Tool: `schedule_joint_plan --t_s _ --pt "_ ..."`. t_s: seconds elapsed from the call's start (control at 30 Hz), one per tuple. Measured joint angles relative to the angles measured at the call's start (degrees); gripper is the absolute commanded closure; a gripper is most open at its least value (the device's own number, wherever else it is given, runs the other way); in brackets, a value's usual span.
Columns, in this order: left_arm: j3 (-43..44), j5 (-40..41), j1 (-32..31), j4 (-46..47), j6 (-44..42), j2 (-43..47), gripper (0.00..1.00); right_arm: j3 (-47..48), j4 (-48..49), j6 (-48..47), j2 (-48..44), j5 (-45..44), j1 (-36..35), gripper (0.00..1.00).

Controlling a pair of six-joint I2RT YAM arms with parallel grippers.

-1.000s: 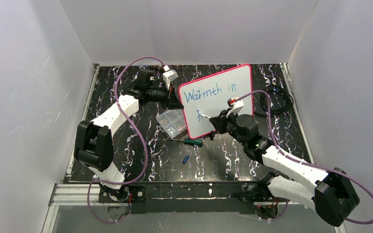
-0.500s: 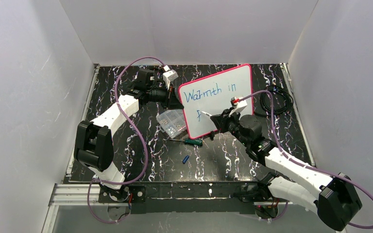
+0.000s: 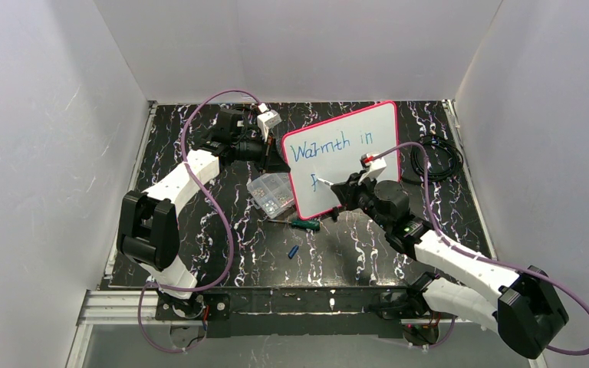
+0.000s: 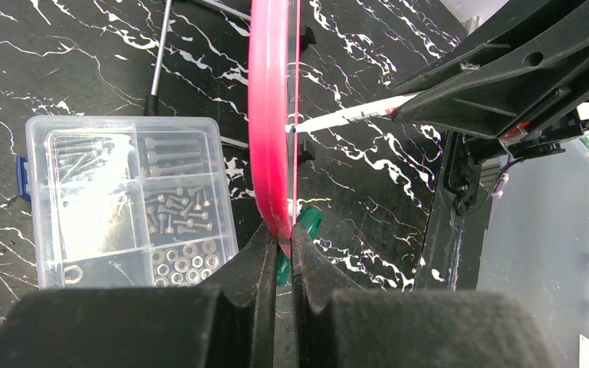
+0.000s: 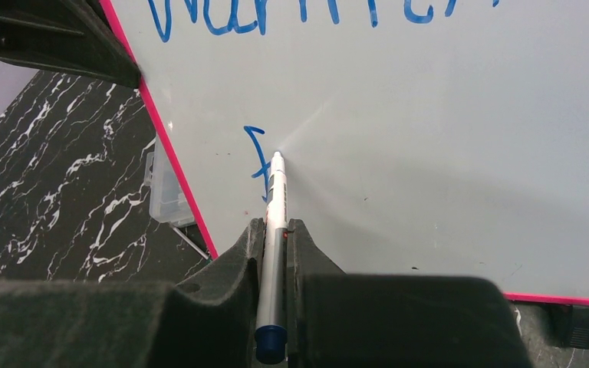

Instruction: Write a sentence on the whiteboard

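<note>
The whiteboard point(image 3: 353, 165) with its pink-red rim stands tilted upright. My left gripper point(image 3: 279, 159) is shut on its left rim, which shows edge-on in the left wrist view point(image 4: 268, 115) between my fingertips point(image 4: 282, 231). The sentence reads "Warmth in" point(image 3: 331, 146) in blue, with a single "f" point(image 3: 316, 182) below it. My right gripper point(image 3: 347, 188) is shut on a white marker point(image 5: 275, 201) with a blue end. The marker's tip touches the board just right of the "f" point(image 5: 257, 157). The marker also shows in the left wrist view point(image 4: 345, 116).
A clear compartment box point(image 3: 270, 192) of screws and nuts lies left of the board's foot, and shows in the left wrist view point(image 4: 123, 192). A green-handled screwdriver point(image 3: 305, 224) and a small blue cap point(image 3: 293, 251) lie nearer. A black cable coil point(image 3: 437, 161) lies right.
My right gripper with the marker shifted slightly up and right, then came back to the "f". The left arm and the board have not moved.
</note>
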State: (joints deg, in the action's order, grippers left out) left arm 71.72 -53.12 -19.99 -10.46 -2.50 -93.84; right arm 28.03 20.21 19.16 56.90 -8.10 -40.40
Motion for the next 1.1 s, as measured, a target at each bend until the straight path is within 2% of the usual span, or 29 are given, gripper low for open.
schedule_joint_plan --t_s 0.57,1.1 --pt "0.0 0.07 0.0 -0.02 0.0 0.0 1.0 -0.15 -0.76 -0.07 -0.94 -3.56 0.0 0.99" --pt "0.0 0.9 0.02 -0.13 0.04 0.0 1.0 -2.45 -1.73 0.24 -1.09 -2.34 -0.02 0.99"
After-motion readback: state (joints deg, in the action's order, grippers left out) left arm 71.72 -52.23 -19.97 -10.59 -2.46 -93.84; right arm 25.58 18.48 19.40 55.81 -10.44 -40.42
